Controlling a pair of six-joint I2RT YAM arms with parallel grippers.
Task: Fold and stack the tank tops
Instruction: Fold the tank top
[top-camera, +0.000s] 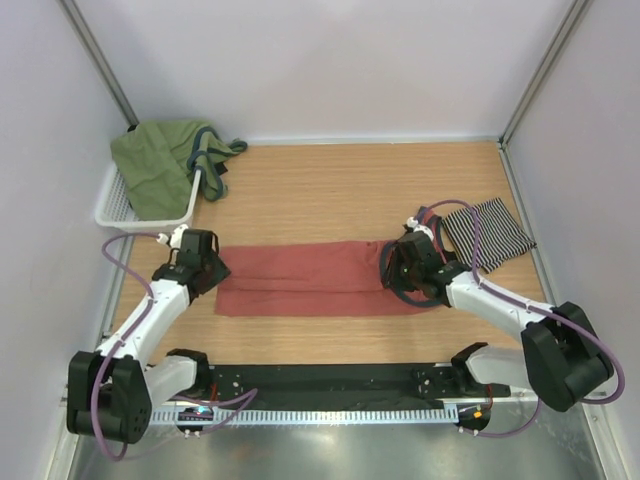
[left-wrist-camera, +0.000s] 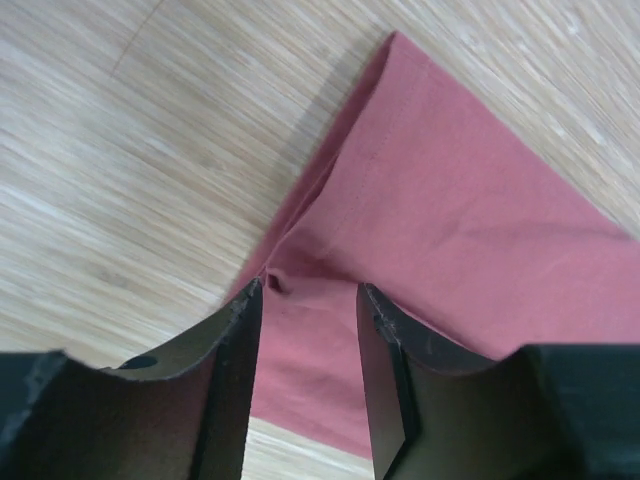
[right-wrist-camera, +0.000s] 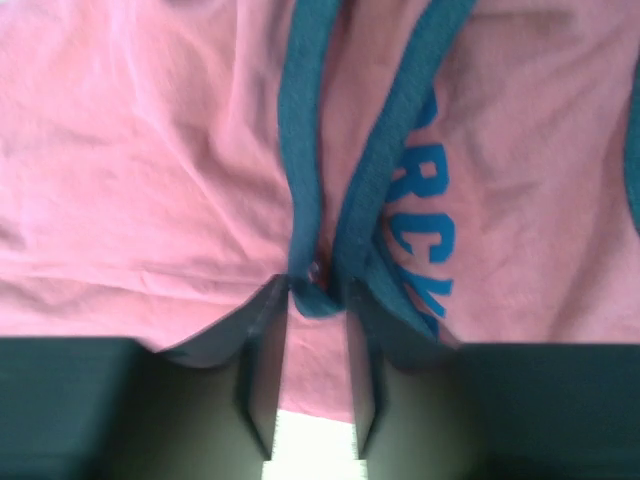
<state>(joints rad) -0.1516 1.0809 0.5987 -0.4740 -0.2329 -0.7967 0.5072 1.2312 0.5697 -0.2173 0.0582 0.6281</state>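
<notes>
On the wooden counter (top-camera: 330, 190), the salmon-red tank top (top-camera: 300, 278) lies folded in a long strip running left to right. The folded striped tank top (top-camera: 490, 232) sits just past its right end. The left fingers (left-wrist-camera: 235, 370) straddle its left end, spread. The right fingers (right-wrist-camera: 262, 350) bracket its teal trim (right-wrist-camera: 305, 150), slightly apart; whether they grip it is unclear.

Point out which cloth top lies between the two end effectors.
The salmon-red cloth tank top with teal trim, a long folded strip mid-table. The black-and-white striped top lies folded at right; the green garment hangs over the white basket.
</notes>
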